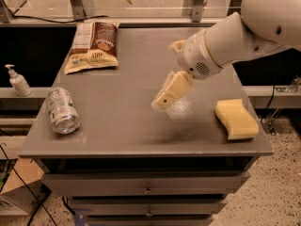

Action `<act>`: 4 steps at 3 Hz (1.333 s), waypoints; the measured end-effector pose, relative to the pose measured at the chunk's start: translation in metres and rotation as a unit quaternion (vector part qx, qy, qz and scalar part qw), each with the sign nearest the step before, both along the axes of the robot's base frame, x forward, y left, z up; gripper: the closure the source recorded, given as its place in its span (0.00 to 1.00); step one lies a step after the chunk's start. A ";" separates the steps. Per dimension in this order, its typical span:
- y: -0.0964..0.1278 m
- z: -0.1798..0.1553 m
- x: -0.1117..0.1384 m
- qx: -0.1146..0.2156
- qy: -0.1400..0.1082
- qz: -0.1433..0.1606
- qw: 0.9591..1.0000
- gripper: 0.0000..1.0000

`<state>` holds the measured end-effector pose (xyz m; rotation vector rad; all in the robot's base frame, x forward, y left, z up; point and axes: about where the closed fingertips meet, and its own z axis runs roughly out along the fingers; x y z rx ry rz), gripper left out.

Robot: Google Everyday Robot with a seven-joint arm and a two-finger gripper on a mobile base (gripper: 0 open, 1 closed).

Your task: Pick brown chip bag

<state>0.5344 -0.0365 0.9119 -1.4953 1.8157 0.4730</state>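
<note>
Over at the table's (pixel 131 126) far left corner lies the brown chip bag (pixel 94 46), flat, its lettering too blurred to read. The gripper (pixel 167 74) hovers well apart at its 4 o'clock, released and empty, one finger mostly hidden behind the wrist.

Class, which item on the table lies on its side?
The drink can, front left; brown chip bag and yellow sponge lie flat. The hand hovers mid-table.

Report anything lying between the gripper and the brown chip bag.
Nothing visible. Bare tabletop separates the gripper, mid-table, from the brown chip bag at far left; can and sponge lie aside.
</note>
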 end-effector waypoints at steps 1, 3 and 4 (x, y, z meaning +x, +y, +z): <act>0.007 0.001 0.001 0.036 -0.003 -0.009 0.999 0.00; 0.055 0.017 0.031 0.126 -0.028 -0.005 0.992 0.00; 0.083 0.009 0.051 0.142 -0.019 0.001 0.990 0.00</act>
